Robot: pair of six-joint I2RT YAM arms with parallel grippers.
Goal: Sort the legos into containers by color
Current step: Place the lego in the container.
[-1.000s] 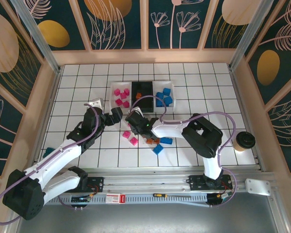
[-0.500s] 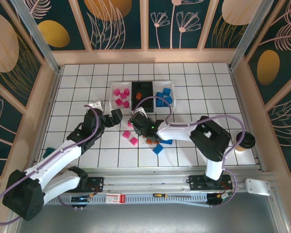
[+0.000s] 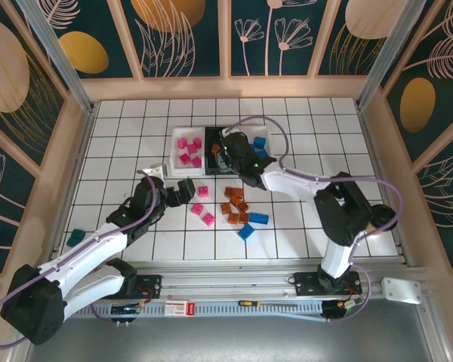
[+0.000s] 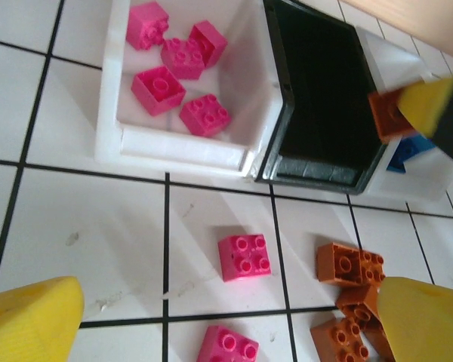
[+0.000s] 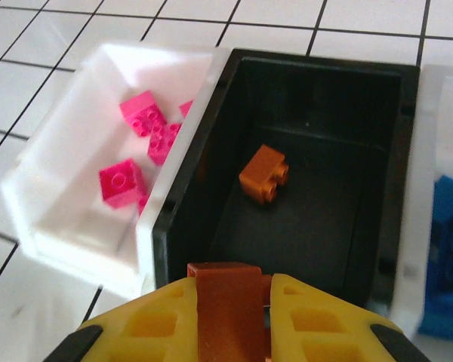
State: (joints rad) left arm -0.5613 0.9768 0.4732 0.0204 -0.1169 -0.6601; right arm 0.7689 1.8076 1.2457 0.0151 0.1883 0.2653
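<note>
Nearest the bases, loose legos lie on the table (image 3: 121,143): two blue bricks (image 3: 258,219), an orange cluster (image 3: 234,205) and three pink bricks (image 3: 208,219). The left arm (image 3: 98,247) stretches low over the tiles toward them. Its jaws are wide open and empty, just short of the pink bricks.

The right arm (image 3: 294,181) reaches far across to the row of containers with its wrist pitched down. Its jaws are closed on an orange brick (image 5: 226,305), held over the black bin (image 5: 392,173) close to its near rim. One orange brick (image 5: 263,175) already lies inside.

A white bin of pink bricks (image 5: 30,188) touches the black bin on one side, and a white bin of blue bricks (image 5: 417,226) on the other.

The step in hand appears to be the release. The brick is best carried past the near wall toward mid-bin and lowered before the jaws part. That way it neither clips the rim nor bounces into a neighbouring bin.
</note>
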